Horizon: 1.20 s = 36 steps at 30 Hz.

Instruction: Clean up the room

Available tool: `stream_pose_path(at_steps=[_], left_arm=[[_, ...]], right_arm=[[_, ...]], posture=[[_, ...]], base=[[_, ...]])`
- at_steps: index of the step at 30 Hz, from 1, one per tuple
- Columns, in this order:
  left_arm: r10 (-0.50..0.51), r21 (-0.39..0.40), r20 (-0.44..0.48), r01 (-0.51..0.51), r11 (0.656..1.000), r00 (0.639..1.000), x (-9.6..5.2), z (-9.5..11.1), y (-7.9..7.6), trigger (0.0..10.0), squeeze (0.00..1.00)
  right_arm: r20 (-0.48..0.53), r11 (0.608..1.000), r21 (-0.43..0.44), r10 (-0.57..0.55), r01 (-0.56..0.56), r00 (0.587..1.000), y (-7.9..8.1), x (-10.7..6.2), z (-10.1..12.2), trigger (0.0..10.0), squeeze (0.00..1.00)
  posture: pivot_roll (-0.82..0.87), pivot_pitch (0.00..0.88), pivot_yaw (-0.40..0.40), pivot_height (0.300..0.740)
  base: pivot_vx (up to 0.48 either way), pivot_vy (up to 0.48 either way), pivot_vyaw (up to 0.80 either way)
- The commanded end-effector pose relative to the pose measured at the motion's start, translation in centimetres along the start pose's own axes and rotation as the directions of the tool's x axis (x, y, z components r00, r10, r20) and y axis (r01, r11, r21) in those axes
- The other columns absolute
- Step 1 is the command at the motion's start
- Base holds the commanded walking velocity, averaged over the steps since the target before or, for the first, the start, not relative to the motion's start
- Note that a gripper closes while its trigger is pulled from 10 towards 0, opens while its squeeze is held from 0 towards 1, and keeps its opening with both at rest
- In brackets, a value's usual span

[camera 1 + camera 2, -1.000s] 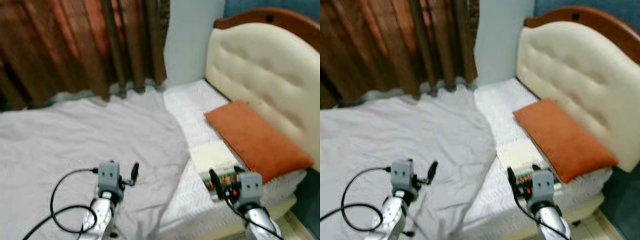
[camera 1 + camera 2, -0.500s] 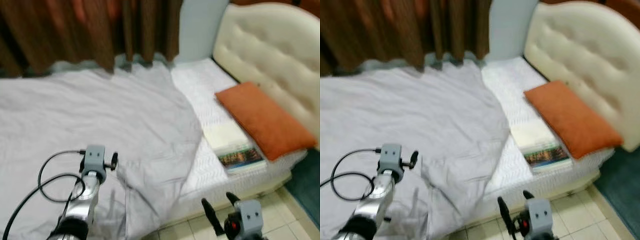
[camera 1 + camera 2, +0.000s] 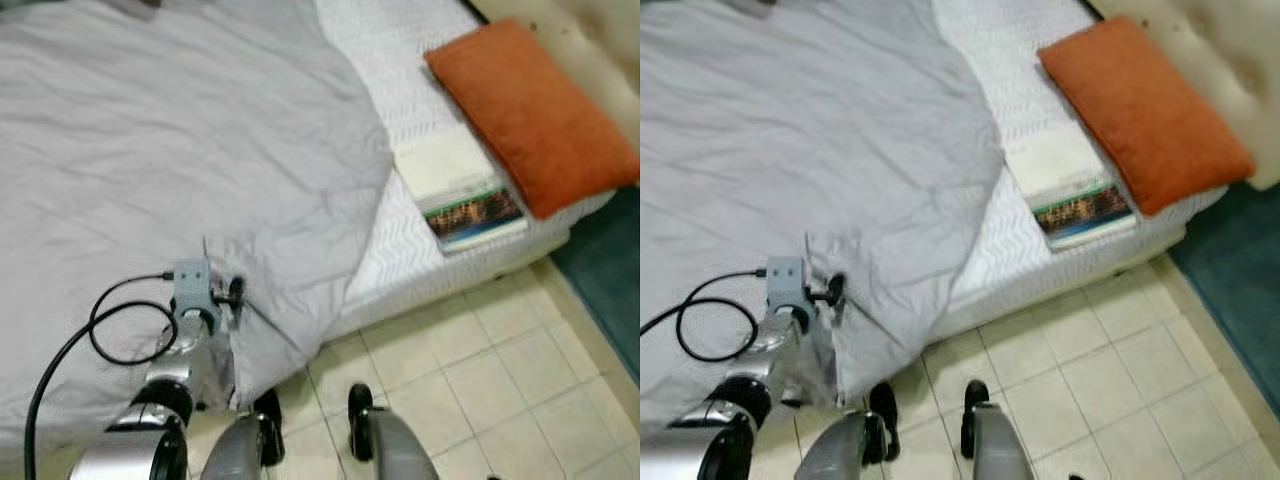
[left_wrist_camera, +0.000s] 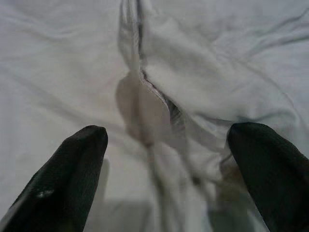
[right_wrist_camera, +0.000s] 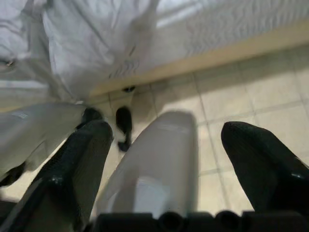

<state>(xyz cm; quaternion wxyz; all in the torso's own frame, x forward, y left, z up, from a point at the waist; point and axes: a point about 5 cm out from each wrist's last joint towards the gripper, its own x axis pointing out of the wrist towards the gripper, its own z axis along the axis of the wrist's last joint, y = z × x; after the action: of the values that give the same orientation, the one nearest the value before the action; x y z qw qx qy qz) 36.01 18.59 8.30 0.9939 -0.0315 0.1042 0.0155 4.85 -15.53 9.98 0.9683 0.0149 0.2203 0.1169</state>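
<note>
The robot is standing at the side edge of the bed [image 3: 470,262], looking down. The left gripper [image 3: 233,293] is reaching to the grey sheet [image 3: 180,130] near its lower corner, where the cloth is draping over the bed's side edge toward the tiled floor [image 3: 480,380]. In the left wrist view its fingers [image 4: 72,174] are standing well apart, straddling a raised fold of the sheet [image 4: 159,96], apparently lined up to pinch it; nothing is clamped yet. The sheet is lying rumpled across most of the bed, leaving the white mattress [image 3: 400,40] bare toward the head edge. An orange pillow [image 3: 525,110] is resting there, with a book [image 3: 455,190] just beside it. The right gripper [image 5: 164,159] is hanging idle over the floor, fingers apart, holding nothing.
</note>
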Motion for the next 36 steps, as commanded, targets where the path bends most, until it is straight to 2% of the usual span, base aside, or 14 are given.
stream_pose_path(at_steps=[1,5,6,10,11,12,13,15,25,28,30,34,36], left_arm=[[-0.016,-0.027,-0.040,0.015,1.000,0.999,-0.4,-1.5,-0.3,10.0,0.00],[-0.018,0.007,-0.076,0.019,1.000,0.997,-0.6,-2.2,-0.5,10.0,0.00],[-0.003,0.015,-0.122,0.005,1.000,0.993,-0.9,-3.2,-0.2,10.0,0.00],[-0.018,-0.019,-0.188,0.014,1.000,0.982,-1.4,-4.5,-0.5,10.0,0.00],[-0.017,-0.038,-0.204,0.009,0.999,0.979,-1.5,-4.9,-0.6,7.2,0.00],[-0.015,-0.051,-0.213,0.004,0.999,0.977,-1.6,-5.1,-0.6,7.2,0.00],[-0.013,-0.064,-0.219,-0.001,0.998,0.976,-1.6,-5.2,-0.6,0.0,0.00],[-0.022,-0.072,-0.224,0.006,0.997,0.974,-1.6,-5.3,-0.7,0.0,0.00],[-0.139,0.076,-0.191,0.155,0.985,0.972,-1.0,-4.0,-2.9,0.0,0.00],[-0.148,0.081,-0.187,0.165,0.983,0.971,-1.0,-4.0,-3.0,0.0,0.00],[-0.183,0.125,-0.178,0.206,0.970,0.967,-1.0,-3.9,-3.4,0.0,0.00],[-0.209,0.145,-0.173,0.235,0.961,0.962,-1.0,-3.8,-3.6,0.0,0.00],[-0.250,0.172,-0.169,0.279,0.945,0.953,-1.0,-3.7,-4.2,0.0,0.00]], right_arm=[[-0.031,1.000,0.001,-0.001,0.002,1.000,0.5,-0.5,-0.2,10.0,0.00],[-0.041,1.000,0.014,-0.009,0.009,0.999,0.8,-0.7,-0.2,10.0,0.00],[-0.047,1.000,0.018,-0.014,0.015,0.999,0.9,-0.8,-0.4,10.0,0.00],[-0.064,0.999,0.023,-0.026,0.028,0.998,0.9,-1.2,-0.6,10.0,0.00],[-0.070,0.999,0.023,-0.027,0.029,0.997,1.0,-1.4,-0.7,10.0,0.00],[-0.073,0.999,0.023,-0.027,0.029,0.997,1.1,-1.5,-0.7,10.0,0.00],[-0.076,0.999,0.024,-0.027,0.029,0.997,1.1,-1.6,-0.7,10.0,0.00],[-0.079,0.999,0.026,-0.029,0.031,0.996,1.2,-1.7,-0.8,10.0,0.00],[-0.065,0.999,0.027,-0.042,0.044,0.997,1.0,-0.9,-0.9,10.0,0.00],[-0.062,0.999,0.028,-0.042,0.044,0.997,1.0,-0.8,-0.9,10.0,0.00],[-0.055,0.999,0.029,-0.039,0.040,0.998,1.0,-0.4,-0.9,10.0,0.00],[-0.052,0.999,0.028,-0.038,0.040,0.998,0.9,-0.2,-0.9,10.0,0.00],[-0.050,0.999,0.026,-0.038,0.040,0.998,0.8,0.0,-0.9,10.0,0.00]], posture=[[-0.39,0.697,-0.030,0.740],[-0.38,0.689,-0.012,0.740],[-0.39,0.691,-0.008,0.740],[-0.40,0.696,-0.007,0.740],[-0.40,0.699,-0.009,0.740],[-0.40,0.699,-0.009,0.740],[-0.41,0.700,-0.009,0.740],[-0.41,0.702,-0.008,0.740],[-0.38,0.679,0.015,0.740],[-0.37,0.678,0.017,0.740],[-0.36,0.668,0.023,0.740],[-0.36,0.661,0.023,0.740],[-0.36,0.658,0.019,0.740]], base=[[0.000,0.000,0.00],[0.000,0.000,0.00],[0.000,0.000,0.00],[0.000,0.000,0.00],[0.000,0.000,0.00],[0.000,0.000,0.00],[0.000,0.000,0.00],[0.000,0.000,0.00],[0.000,0.000,0.00],[0.000,0.000,0.00],[0.000,0.000,0.00],[0.000,0.000,0.00],[0.000,0.000,0.00]])
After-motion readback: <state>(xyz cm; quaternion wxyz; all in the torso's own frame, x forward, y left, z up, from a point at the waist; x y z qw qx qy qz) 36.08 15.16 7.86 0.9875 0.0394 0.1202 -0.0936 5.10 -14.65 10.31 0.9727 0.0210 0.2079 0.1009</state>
